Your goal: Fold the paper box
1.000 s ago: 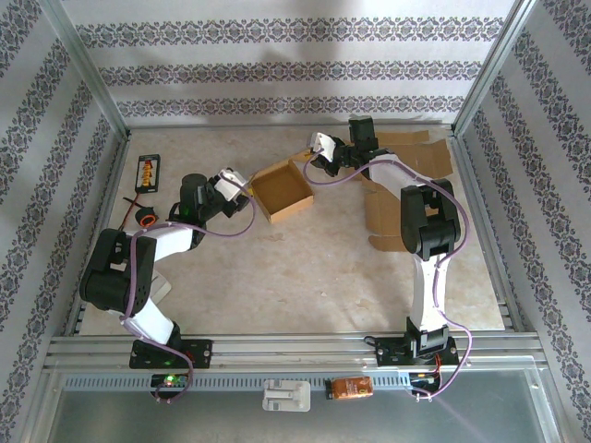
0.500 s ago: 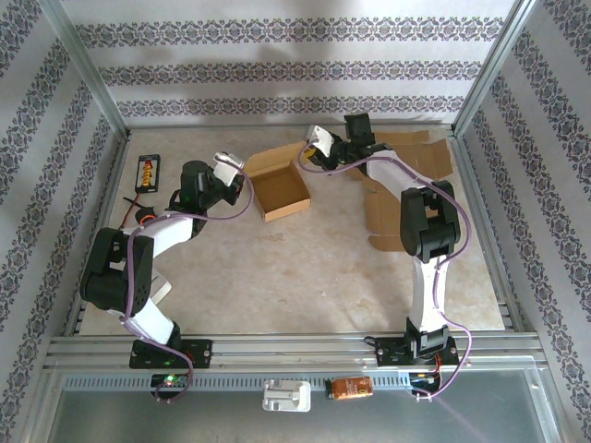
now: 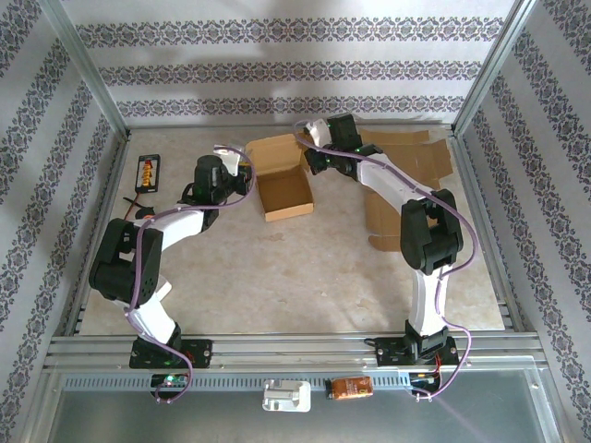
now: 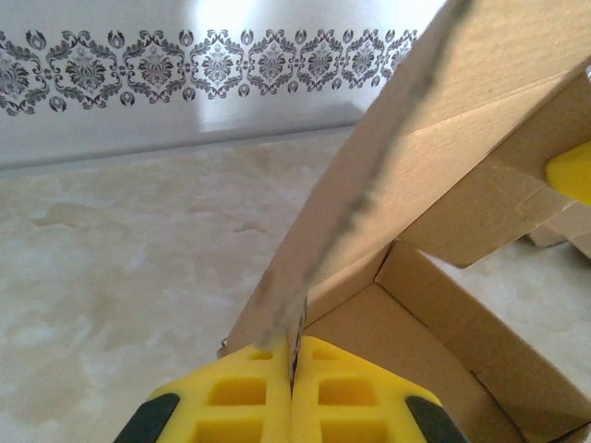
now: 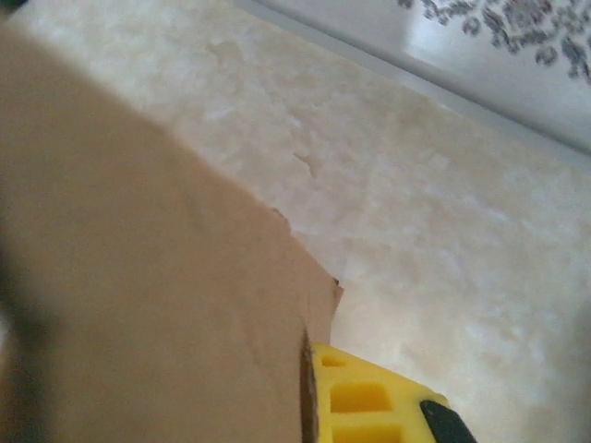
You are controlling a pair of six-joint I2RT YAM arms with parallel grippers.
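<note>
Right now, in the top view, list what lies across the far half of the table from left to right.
Black-and-orange gadget → left pincer → paper box → right pincer → flat cardboard sheets.

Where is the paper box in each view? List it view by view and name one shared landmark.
Top external: paper box, upper centre, between the two arms' ends.
Left wrist: its raised flap runs from top right down into the yellow fingers at bottom centre.
Right wrist: its cardboard panel covers the left side, against a yellow finger.
Shared landmark: the marbled table top.
</note>
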